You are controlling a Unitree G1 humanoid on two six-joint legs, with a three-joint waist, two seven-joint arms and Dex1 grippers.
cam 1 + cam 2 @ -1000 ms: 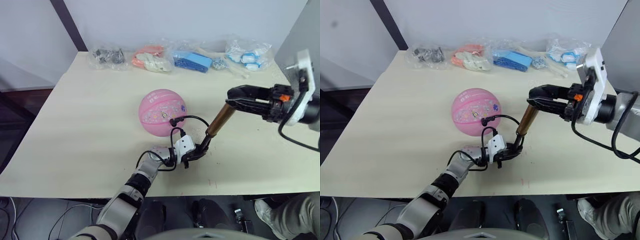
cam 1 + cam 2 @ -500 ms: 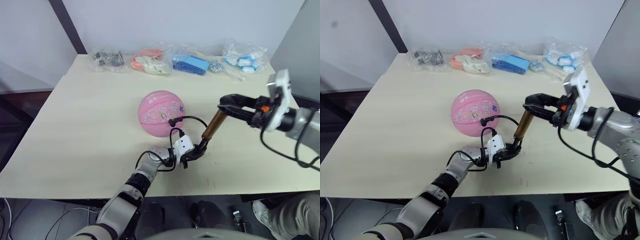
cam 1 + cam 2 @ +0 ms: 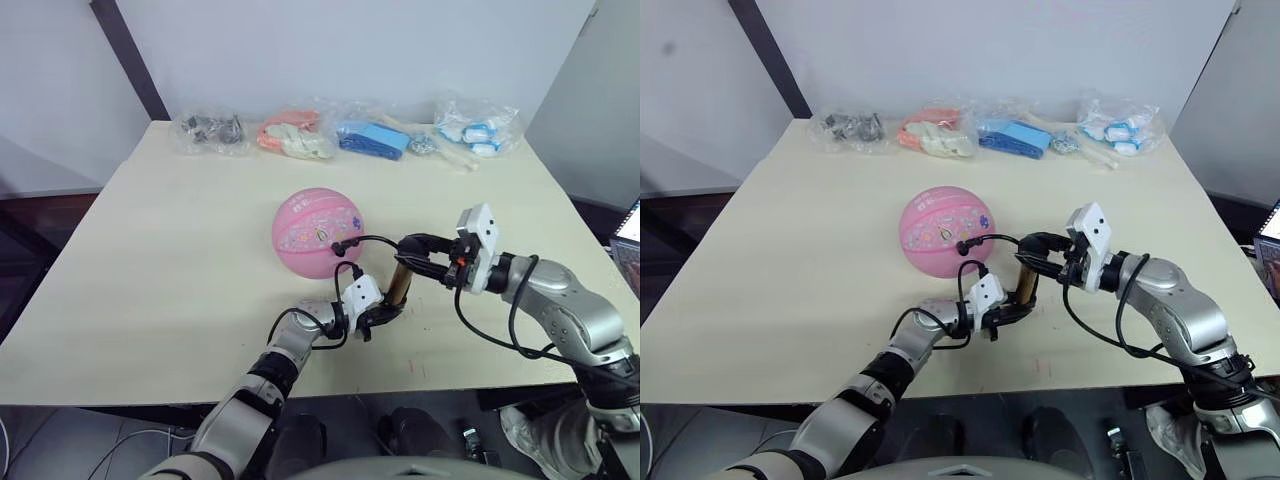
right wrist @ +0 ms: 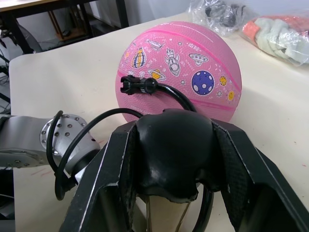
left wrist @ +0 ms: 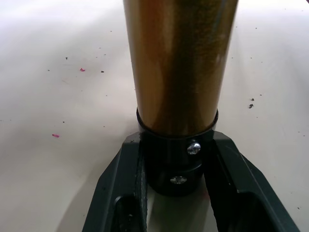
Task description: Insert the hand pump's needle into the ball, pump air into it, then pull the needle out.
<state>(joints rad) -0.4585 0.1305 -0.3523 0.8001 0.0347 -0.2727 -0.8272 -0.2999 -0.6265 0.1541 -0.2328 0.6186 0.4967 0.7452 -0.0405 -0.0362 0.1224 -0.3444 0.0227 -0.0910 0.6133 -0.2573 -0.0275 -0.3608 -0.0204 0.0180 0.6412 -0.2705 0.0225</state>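
The ball (image 3: 318, 232) sat around the middle of the table (image 3: 150, 260), with the needle (image 4: 137, 86) stuck into its side facing the near edge. The hand pump (image 3: 401, 285) stood just beside it, nearly upright. Left gripper (image 3: 385, 311) had its fingers clamped on the pump's black bottom cap, right gripper (image 3: 409, 251) pinched the black top knob. Bagged items (image 3: 300, 138) lined the far edge.
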